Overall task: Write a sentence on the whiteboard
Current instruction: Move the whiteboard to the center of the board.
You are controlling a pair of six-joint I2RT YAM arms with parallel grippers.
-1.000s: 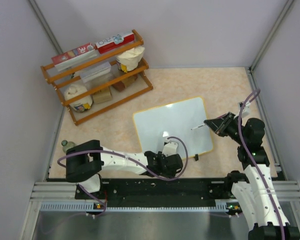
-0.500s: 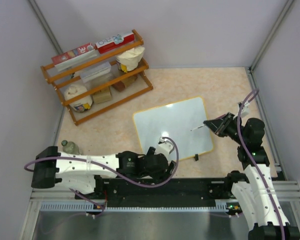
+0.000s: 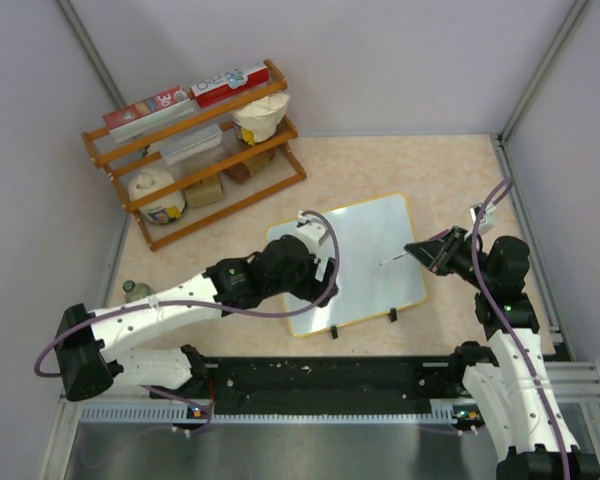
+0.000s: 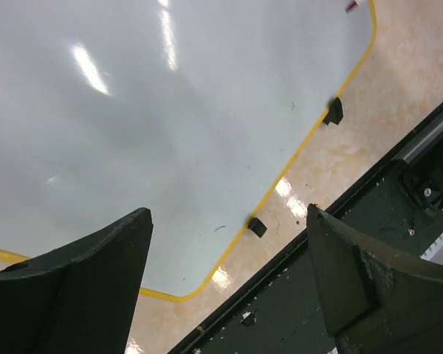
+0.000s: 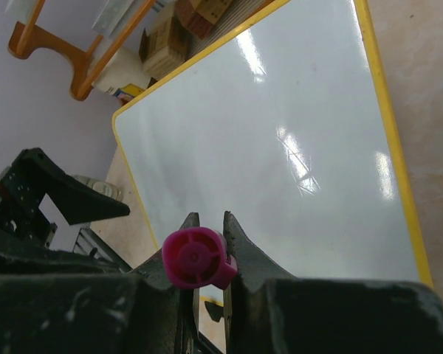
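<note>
While rack (image 3: 230,208) holds boxes (image 3: 230,84), bags (image 3: 258,118), left jaws apart over whiteboard (image 3: 365,245), right jaws clamping marker (image 5: 196,258).

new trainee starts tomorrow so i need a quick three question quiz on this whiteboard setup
1. True or false: the left gripper is shut on the rim of the whiteboard.
2. What does the right gripper hold? A) a marker with a magenta end B) a sponge C) nothing
3. How many black clips sit on the edge of the whiteboard nearest the arm bases?
Key: 1 false, it is open above the board; 2 A; 3 two.
</note>
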